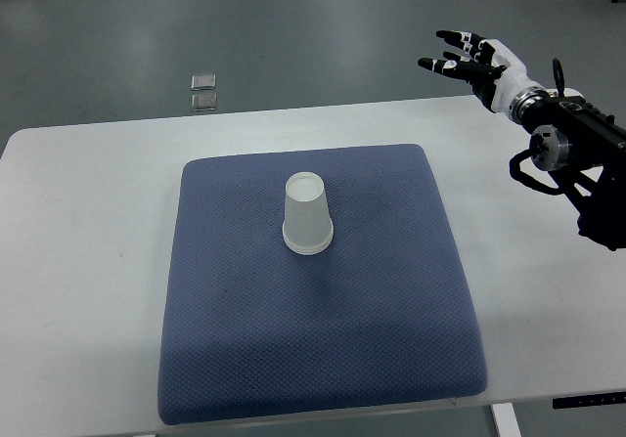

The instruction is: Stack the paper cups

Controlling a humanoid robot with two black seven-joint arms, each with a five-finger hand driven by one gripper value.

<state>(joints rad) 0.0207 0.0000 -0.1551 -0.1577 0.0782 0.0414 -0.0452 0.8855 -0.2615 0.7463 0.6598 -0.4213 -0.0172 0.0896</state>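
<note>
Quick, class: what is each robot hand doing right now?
Left hand: not in view.
Right hand: open, fingers spread, holding nothing, raised well to the right of the upside-down white paper cup.

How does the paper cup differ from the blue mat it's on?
The cup is white and smooth; the mat is dark blue and textured. The cup stands tall, upside down, wide rim down; the mat lies flat. The cup is round and small; the mat is roughly square and covers much of the table. Both sit clear of the right hand, raised with fingers spread, holding nothing.
</note>
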